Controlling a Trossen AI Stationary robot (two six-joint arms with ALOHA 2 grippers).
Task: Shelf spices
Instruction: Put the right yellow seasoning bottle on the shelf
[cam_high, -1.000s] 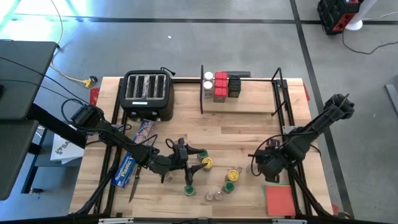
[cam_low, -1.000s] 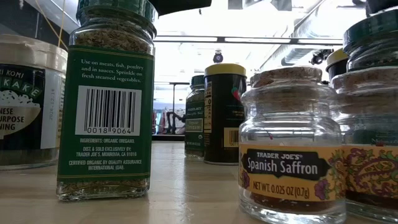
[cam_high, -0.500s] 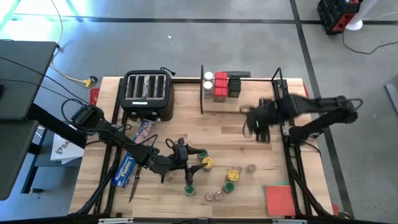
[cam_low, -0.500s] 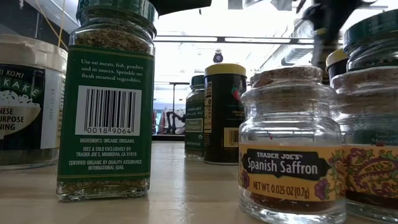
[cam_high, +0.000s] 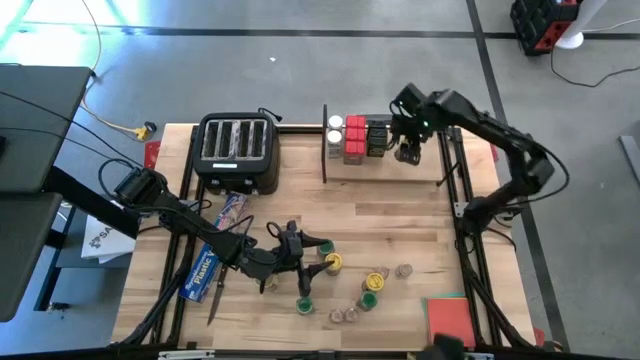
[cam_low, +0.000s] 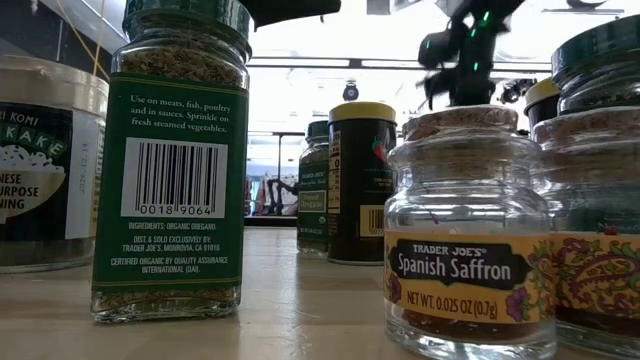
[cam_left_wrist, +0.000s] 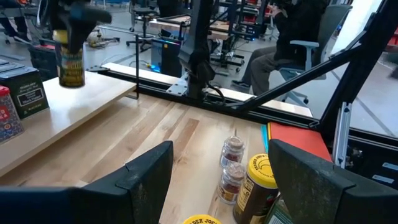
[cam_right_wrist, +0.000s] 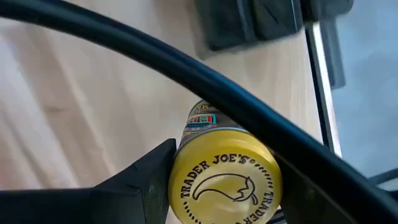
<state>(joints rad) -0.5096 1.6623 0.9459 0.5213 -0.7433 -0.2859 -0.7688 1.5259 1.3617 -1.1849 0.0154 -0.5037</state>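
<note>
The shelf (cam_high: 385, 168), a light-wood board with black rod ends, stands at the table's far side. On its left part are white-lidded jars, red tins and black boxes (cam_high: 355, 138). My right gripper (cam_high: 408, 150) hangs over the board just right of them, shut on a yellow-lidded spice jar (cam_left_wrist: 69, 59). Several more spice jars (cam_high: 368, 290) stand on the table near the front. My left gripper (cam_high: 300, 258) hovers open beside them, nothing between its fingers (cam_left_wrist: 149, 180). My right gripper pinches the jar at its yellow lid (cam_right_wrist: 224, 180), one finger (cam_right_wrist: 140, 183) on either side. It comes from above, pointing down. The jar hangs upright below it, close over the shelf board (cam_left_wrist: 93, 102); whether its base touches the board I cannot tell.
A black toaster (cam_high: 238, 150) stands at the far left, a long blue box (cam_high: 205, 265) lies under my left arm, and a red pad (cam_high: 450, 320) sits at the near right. A black cable (cam_right_wrist: 186, 81) crosses the right wrist view. A person sits beyond the table (cam_left_wrist: 305, 31).
My right gripper has swung up from the jars at the table's near right toward the far edge and over the shelf, turning as it went and carrying the yellow-lidded jar, which is lifted clear of the table.
</note>
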